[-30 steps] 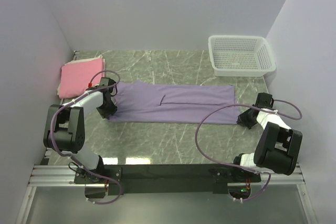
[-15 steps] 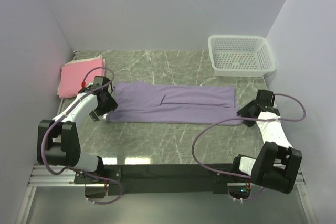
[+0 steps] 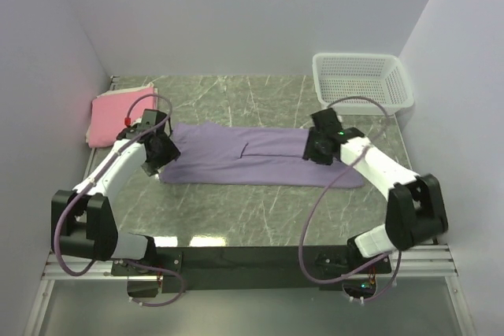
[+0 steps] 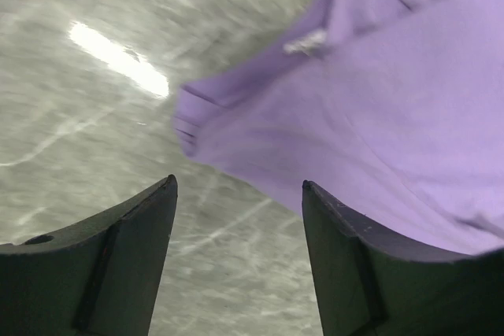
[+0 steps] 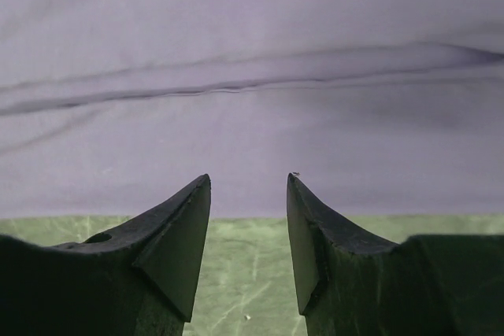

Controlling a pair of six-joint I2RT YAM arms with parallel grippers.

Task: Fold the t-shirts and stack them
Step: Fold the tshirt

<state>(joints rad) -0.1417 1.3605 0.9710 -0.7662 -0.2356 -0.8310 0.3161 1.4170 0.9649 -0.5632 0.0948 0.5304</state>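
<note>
The lavender t-shirt (image 3: 236,155) lies flat across the middle of the table as a long folded strip. The pink t-shirt (image 3: 120,114) lies folded at the far left. My left gripper (image 3: 157,160) hangs at the lavender strip's left end, open. Its wrist view shows the shirt's corner (image 4: 378,131) just ahead of the left gripper (image 4: 239,182), with bare table between the fingers. My right gripper (image 3: 313,150) is over the right part of the strip, also open. In its wrist view the lavender cloth (image 5: 252,76) fills the space ahead of the right gripper (image 5: 249,176), which holds nothing.
A white mesh basket (image 3: 361,82) stands at the back right corner. The green marbled table (image 3: 260,210) is walled in on the left, back and right. The right arm's cable loops over the table in front of the shirt.
My right arm has swung in from the table's right edge to over the shirt's right part, and its jaws have opened. My left gripper has opened and shifted slightly at the left end.
</note>
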